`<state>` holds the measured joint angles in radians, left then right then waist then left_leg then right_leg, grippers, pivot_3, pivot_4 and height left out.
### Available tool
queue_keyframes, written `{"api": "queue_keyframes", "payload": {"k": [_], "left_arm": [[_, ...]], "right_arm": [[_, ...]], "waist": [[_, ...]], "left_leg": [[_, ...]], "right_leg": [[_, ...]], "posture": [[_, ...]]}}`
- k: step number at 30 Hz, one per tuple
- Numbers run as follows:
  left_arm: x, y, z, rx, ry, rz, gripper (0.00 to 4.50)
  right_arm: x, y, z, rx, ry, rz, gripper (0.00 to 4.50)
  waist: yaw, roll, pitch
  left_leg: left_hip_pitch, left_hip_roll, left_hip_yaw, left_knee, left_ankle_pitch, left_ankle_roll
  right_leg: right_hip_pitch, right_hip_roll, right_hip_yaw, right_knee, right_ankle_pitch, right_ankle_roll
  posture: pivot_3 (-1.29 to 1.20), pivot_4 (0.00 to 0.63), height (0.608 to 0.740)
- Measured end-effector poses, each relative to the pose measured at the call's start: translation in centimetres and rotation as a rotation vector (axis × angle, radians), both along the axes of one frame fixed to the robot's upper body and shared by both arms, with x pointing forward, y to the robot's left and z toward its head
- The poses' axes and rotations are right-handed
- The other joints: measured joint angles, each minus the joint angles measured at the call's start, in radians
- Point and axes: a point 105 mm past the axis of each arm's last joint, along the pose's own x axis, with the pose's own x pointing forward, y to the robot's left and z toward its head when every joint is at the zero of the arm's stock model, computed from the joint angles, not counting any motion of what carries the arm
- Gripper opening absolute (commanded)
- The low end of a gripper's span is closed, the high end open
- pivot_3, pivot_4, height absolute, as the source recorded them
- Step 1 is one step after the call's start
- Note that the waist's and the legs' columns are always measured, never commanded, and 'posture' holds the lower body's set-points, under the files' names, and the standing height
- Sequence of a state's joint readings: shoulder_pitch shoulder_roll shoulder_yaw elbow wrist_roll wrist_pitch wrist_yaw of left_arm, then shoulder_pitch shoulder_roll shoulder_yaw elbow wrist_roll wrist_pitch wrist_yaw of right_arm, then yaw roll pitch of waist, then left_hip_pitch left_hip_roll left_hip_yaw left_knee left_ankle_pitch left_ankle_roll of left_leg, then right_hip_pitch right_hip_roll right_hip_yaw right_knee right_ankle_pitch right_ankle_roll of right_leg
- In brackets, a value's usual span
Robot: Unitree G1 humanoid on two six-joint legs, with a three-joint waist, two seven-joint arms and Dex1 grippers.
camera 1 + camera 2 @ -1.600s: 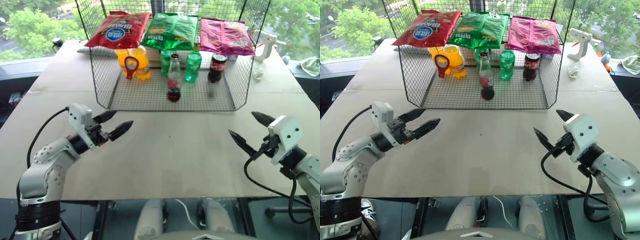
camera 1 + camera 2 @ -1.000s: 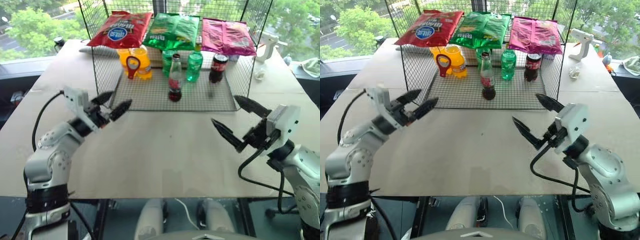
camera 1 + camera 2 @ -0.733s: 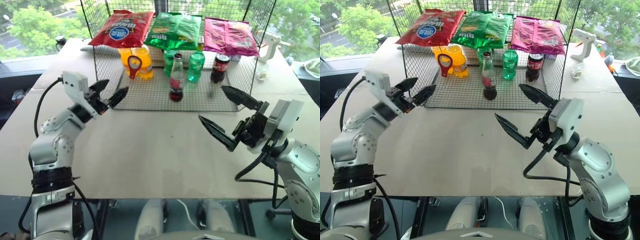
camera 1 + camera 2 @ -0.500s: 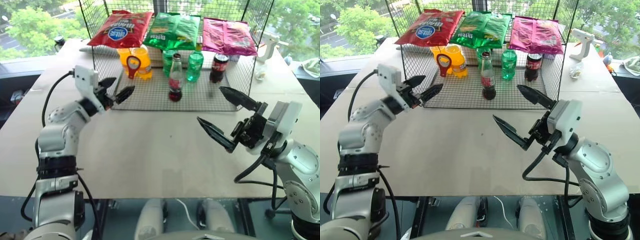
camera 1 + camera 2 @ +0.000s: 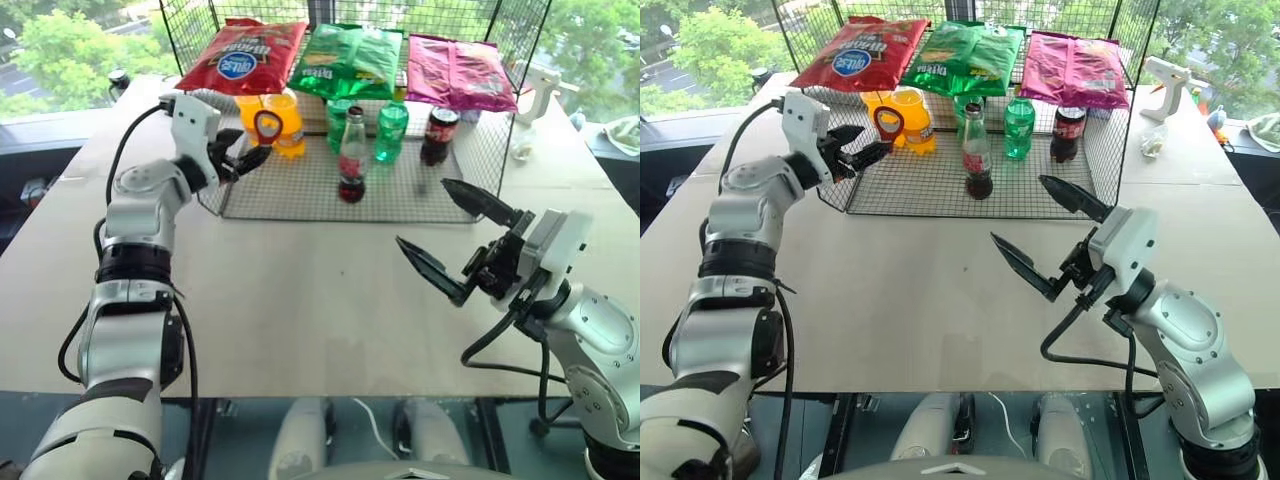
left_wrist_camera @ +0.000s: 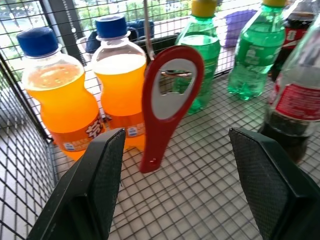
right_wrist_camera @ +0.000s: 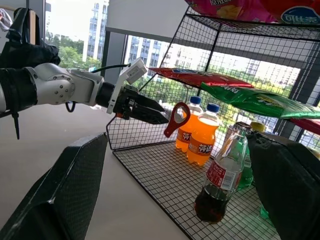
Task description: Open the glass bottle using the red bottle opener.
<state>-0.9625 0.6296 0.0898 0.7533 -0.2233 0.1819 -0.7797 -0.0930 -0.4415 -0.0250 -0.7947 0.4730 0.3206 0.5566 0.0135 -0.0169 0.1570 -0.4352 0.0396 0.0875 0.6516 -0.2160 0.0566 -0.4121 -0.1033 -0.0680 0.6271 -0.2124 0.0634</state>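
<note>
— While we hold our left gripper (image 6: 170, 165) just short of the opener (image 5: 265, 128), where does it hang?
— From a thin hook under the wire rack's (image 5: 330, 195) top shelf, near the rack's left front corner, in front of two orange bottles (image 6: 95, 95). Hanging free like that, its handle points down and is open to a grasp from the front.
— How do our left fingers stand?
— Parted, one on each side of the handle and touching nothing. They are not at full spread.
— And the right gripper (image 5: 455, 240)?
— Wide open and empty above the bare table (image 5: 300, 290), well in front of the rack. We judge it waits there to take the bottle (image 5: 349, 155).
— Where is the bottle?
— Upright on the rack's floor, near the middle of its front edge, with two green bottles (image 5: 385, 130) behind it.
— Its looks?
— Slim clear glass, long neck, dark cola low down, red label, cap on. The opener is flat and red, with a metal plate in its rounded head.
</note>
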Motion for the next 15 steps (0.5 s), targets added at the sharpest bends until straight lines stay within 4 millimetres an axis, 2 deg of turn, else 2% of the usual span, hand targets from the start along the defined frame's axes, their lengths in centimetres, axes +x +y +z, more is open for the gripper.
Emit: {"api": "queue_keyframes", "payload": {"k": [11, 13, 14, 15], "left_arm": [[2.3, -1.3, -0.3, 0.044, 0.027, 0.045, 3.41], [2.7, -1.8, 0.3, 0.039, 0.013, 0.041, 2.81], [2.7, -2.0, 0.4, 0.038, 0.01, 0.036, 2.66], [2.8, -2.4, 0.5, 0.039, 0.004, 0.022, 2.13]], "right_arm": [[0.1, -0.1, -0.4, -0.009, 0.005, -0.029, 4.5], [0.1, -0.1, -0.5, -0.01, 0.004, -0.033, 4.5], [0.1, -0.1, -0.5, -0.01, 0.003, -0.033, 4.5], [0.1, -0.1, -0.4, -0.01, 0.001, -0.034, 4.5]], "waist": [[0.0, -0.005, 0.003], [0.0, -0.005, 0.003], [0.0, -0.005, 0.003], [0.0, -0.005, 0.003]], "left_leg": [[-0.002, 0.0, 0.0, 0.001, 0.0, 0.0], [-0.002, 0.0, 0.0, 0.001, 0.0, 0.0], [-0.002, 0.0, 0.0, 0.001, 0.0, 0.0], [-0.002, 0.0, 0.0, 0.001, 0.0, 0.0]], "right_leg": [[0.0, 0.0, -0.001, 0.0, 0.0, 0.0], [0.0, 0.0, -0.001, 0.0, 0.0, 0.0], [0.0, 0.0, -0.001, 0.0, 0.0, 0.0], [0.0, 0.0, -0.001, 0.0, 0.0, 0.0]], "posture": [[0.0, 0.15, 0.74], [0.0, 0.15, 0.74], [0.0, 0.15, 0.74], [0.0, 0.15, 0.74]]}}
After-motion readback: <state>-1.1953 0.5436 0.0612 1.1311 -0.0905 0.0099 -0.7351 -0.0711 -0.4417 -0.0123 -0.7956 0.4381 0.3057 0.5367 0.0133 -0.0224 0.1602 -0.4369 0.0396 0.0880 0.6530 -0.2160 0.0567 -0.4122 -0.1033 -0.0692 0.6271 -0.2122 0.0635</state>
